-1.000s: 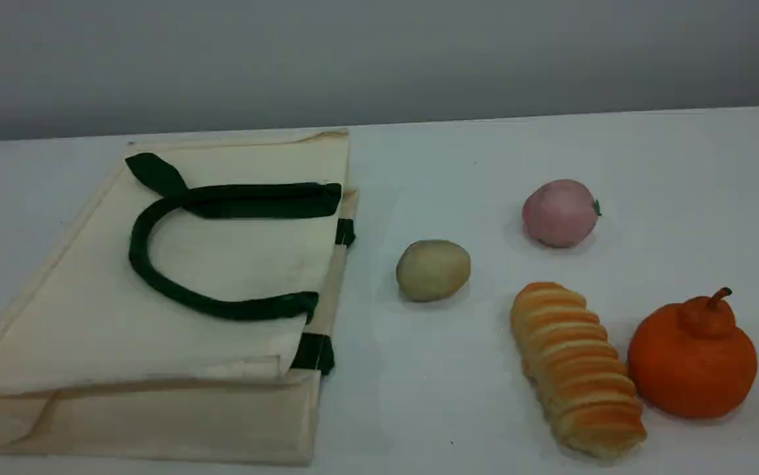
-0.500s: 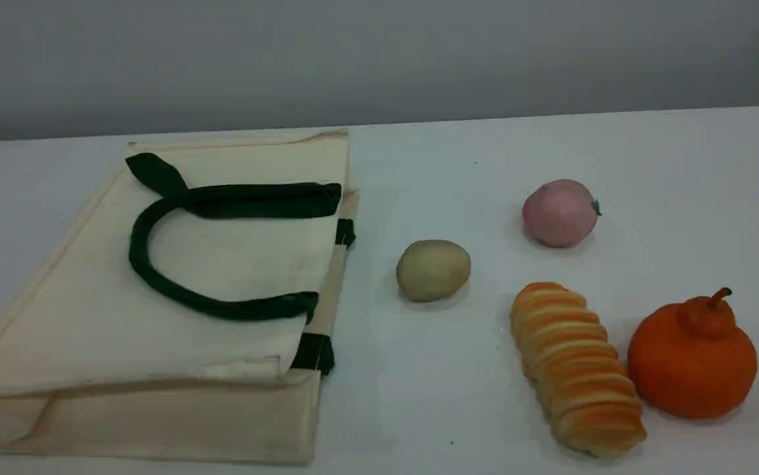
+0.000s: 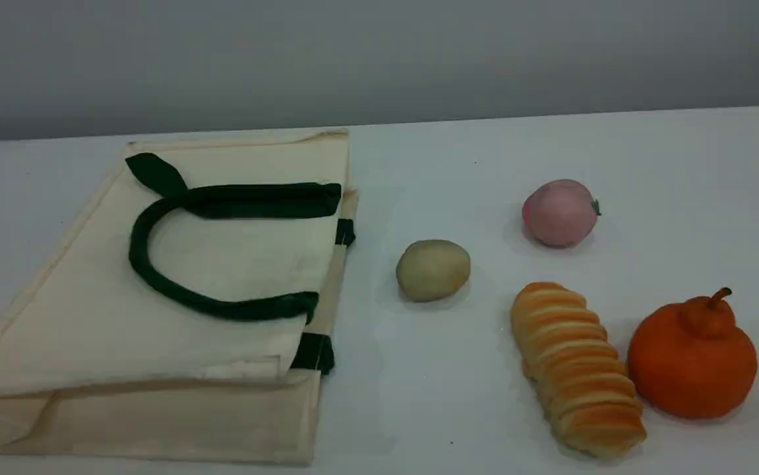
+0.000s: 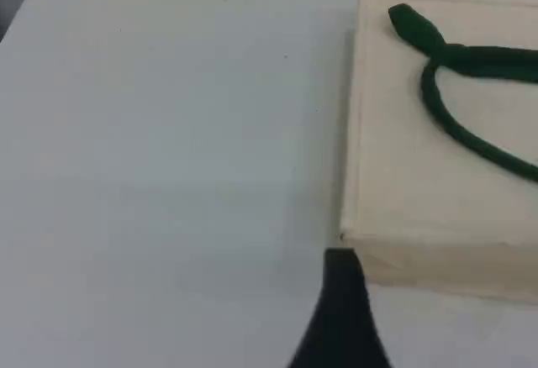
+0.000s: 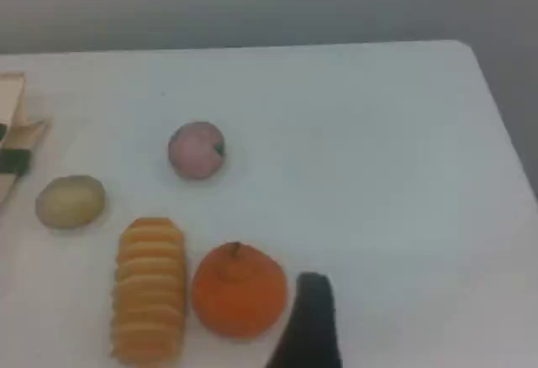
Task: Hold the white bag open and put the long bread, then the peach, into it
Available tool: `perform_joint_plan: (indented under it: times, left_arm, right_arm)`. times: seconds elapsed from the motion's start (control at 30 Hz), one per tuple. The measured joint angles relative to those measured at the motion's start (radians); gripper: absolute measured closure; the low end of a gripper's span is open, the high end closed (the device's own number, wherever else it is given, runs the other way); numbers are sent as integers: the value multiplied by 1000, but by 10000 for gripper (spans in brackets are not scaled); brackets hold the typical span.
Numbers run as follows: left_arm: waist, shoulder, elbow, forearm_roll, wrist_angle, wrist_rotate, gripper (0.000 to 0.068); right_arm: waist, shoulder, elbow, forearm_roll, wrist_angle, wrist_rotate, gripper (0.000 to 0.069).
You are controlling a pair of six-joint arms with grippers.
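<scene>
The white bag (image 3: 89, 316) lies flat on the table's left, its mouth towards the right and a dark green handle (image 3: 145, 267) looped on top. The long bread (image 3: 577, 369) lies at the front right, with the peach (image 3: 558, 212) behind it. Neither arm shows in the scene view. In the left wrist view a dark fingertip (image 4: 343, 301) hovers just off the bag's (image 4: 403, 175) near left corner. The right wrist view shows a fingertip (image 5: 311, 322) right of the bread (image 5: 150, 288) and in front of the peach (image 5: 195, 149). Nothing is held by either gripper.
A beige potato-like lump (image 3: 432, 269) sits between the bag and the peach. An orange knobbed citrus (image 3: 692, 356) stands right beside the bread. The table's right edge (image 5: 504, 124) shows in the right wrist view.
</scene>
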Motion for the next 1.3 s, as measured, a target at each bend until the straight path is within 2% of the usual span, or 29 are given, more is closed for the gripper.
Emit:
perform_joint_plan:
  times: [0.9,1.07,1.3]
  left_arm:
    - [-2,0,1,7,0,14,179]
    - [-52,0,1,36,-4,34,179]
    - [-106,80,0,136,-5,-72,179]
  right_arm:
    - [0,0,0,0,0,0,108]
    - [0,0,0,5,-4,24,108]
    - [0,90,-47,27,-55,43,108]
